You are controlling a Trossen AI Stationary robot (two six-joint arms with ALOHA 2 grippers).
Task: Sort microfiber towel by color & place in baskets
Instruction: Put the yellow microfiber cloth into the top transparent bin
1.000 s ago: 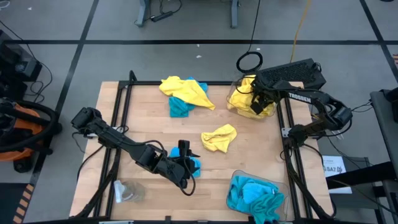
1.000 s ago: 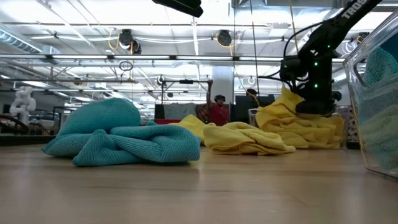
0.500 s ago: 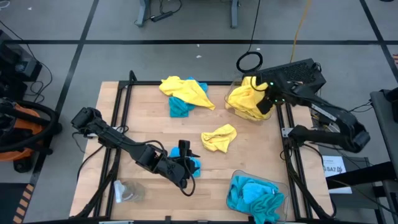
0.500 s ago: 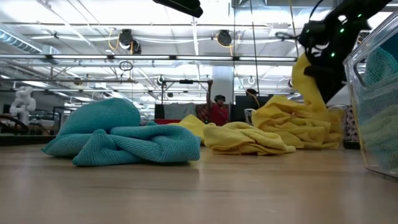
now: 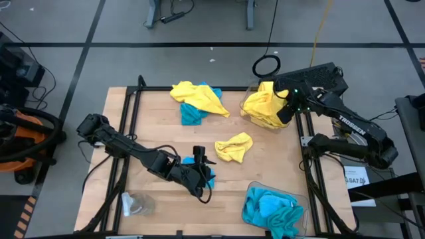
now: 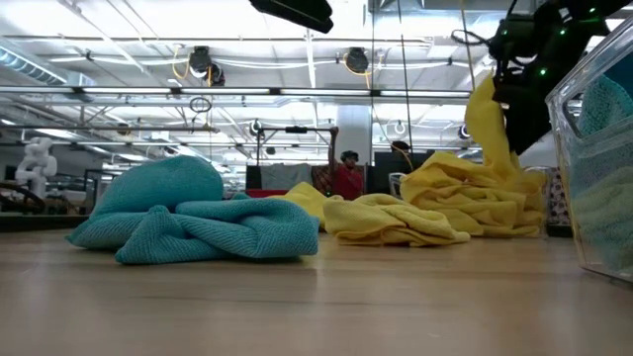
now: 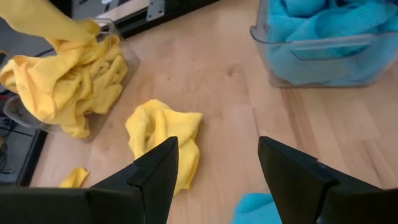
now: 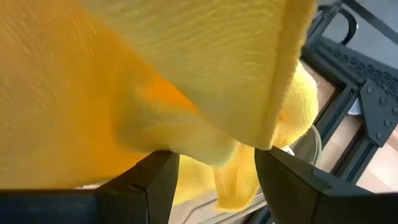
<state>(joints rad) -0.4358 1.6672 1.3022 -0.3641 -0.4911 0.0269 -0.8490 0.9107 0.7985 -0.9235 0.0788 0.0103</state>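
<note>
On the front part of the wooden surface (image 5: 149,126), left of the middle, the left gripper (image 5: 199,166) hangs well above a turquoise towel (image 5: 204,174); its jaws stand apart with nothing between them, and the towel lies well below them; near the front left corner lies a small clear round object (image 5: 135,204). Near the back edge a yellow towel (image 5: 196,95) lies partly over another turquoise towel (image 5: 191,114); in the middle lies a crumpled yellow towel (image 5: 234,147), alone. At the front edge, right of the middle, a clear basket (image 5: 255,189) holds turquoise towels (image 5: 271,207). At the back right corner the second basket (image 5: 250,114) holds yellow towels (image 5: 262,107); the right gripper (image 5: 287,109) is raised over it, a yellow towel (image 6: 490,124) hanging from its jaws down to the pile.
</note>
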